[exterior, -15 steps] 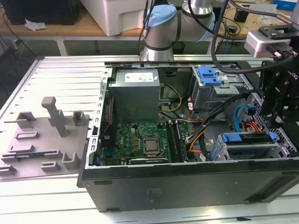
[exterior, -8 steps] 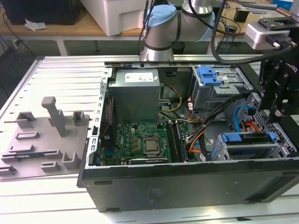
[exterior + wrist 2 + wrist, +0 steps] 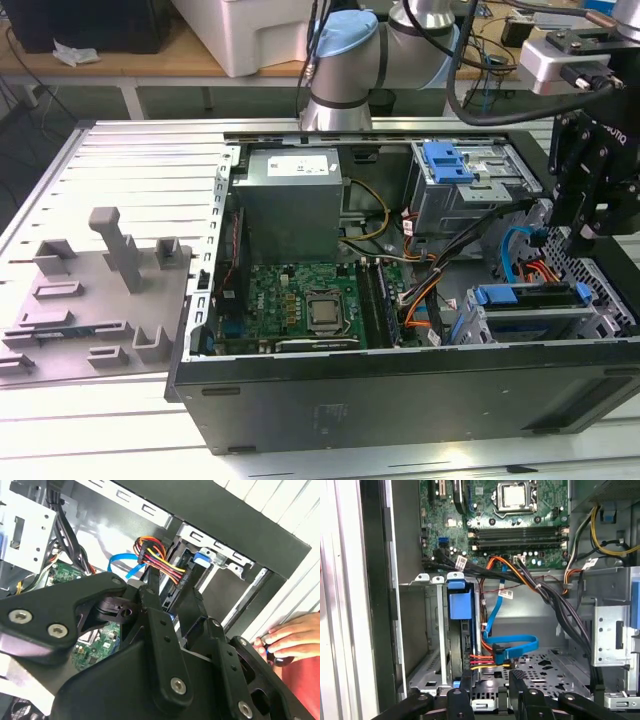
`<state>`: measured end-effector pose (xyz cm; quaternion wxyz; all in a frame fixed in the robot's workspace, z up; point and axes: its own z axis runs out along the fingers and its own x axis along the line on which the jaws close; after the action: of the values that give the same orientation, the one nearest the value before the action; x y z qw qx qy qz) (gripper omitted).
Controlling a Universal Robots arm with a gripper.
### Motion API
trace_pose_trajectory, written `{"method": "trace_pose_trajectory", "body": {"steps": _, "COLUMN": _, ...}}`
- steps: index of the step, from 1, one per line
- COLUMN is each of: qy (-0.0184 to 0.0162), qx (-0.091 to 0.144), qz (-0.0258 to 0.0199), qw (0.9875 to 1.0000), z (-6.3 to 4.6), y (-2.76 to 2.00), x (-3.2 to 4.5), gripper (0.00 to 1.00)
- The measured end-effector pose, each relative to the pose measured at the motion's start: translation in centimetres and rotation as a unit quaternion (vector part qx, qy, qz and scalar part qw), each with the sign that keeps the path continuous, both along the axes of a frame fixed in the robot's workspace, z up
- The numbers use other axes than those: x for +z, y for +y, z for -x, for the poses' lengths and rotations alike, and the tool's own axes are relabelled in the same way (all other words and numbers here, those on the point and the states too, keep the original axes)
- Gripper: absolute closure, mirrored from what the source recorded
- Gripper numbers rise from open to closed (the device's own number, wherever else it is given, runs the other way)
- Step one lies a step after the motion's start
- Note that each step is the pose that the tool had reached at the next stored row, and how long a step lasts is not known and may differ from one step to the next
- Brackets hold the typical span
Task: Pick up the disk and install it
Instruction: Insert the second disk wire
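The disk [image 3: 530,297], with its blue carrier frame, sits in the drive cage [image 3: 600,300] at the front corner of the open computer case, on the exterior view's right. In the first wrist view the disk [image 3: 459,602] stands edge-on in the cage slot, with red and yellow power wires and a blue data cable [image 3: 515,642] beside it. My black gripper [image 3: 578,240] hangs just above and behind the cage. Its fingers [image 3: 465,680] are open with nothing held. In the second wrist view the gripper [image 3: 170,587] points toward the cage and the blue carrier [image 3: 200,557].
The case holds a grey power supply [image 3: 290,195], a green motherboard [image 3: 310,310], cable bundles [image 3: 545,590] and an upper bay with a blue latch [image 3: 447,160]. A grey fixture [image 3: 110,270] lies on the exterior view's left. A person's hand [image 3: 290,640] rests outside the case wall.
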<state>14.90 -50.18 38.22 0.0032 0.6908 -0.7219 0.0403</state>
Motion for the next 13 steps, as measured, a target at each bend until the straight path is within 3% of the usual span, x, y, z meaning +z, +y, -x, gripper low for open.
{"method": "trace_pose_trajectory", "body": {"steps": 1, "qy": 0.0058, "qx": 0.000, "qz": 0.0001, "qw": 1.0000, "z": -0.09, "y": 0.00, "x": 0.02, "gripper": 0.57}}
{"method": "trace_pose_trajectory", "body": {"steps": 2, "qy": 0.0139, "qx": 0.000, "qz": 0.0001, "qw": 0.9999, "z": -0.33, "y": 0.01, "x": 0.02, "gripper": 0.57}}
{"method": "trace_pose_trajectory", "body": {"steps": 3, "qy": 0.0171, "qx": 0.000, "qz": 0.0000, "qw": 0.9999, "z": -0.49, "y": 0.08, "x": 0.03, "gripper": 0.57}}
{"method": "trace_pose_trajectory", "body": {"steps": 7, "qy": 0.0181, "qx": 0.000, "qz": 0.0000, "qw": 0.9998, "z": -0.42, "y": 0.74, "x": 0.02, "gripper": 0.57}}
{"method": "trace_pose_trajectory", "body": {"steps": 13, "qy": 0.0181, "qx": -0.006, "qz": 0.0000, "qw": 0.9998, "z": 0.18, "y": 0.76, "x": 0.02, "gripper": 0.57}}
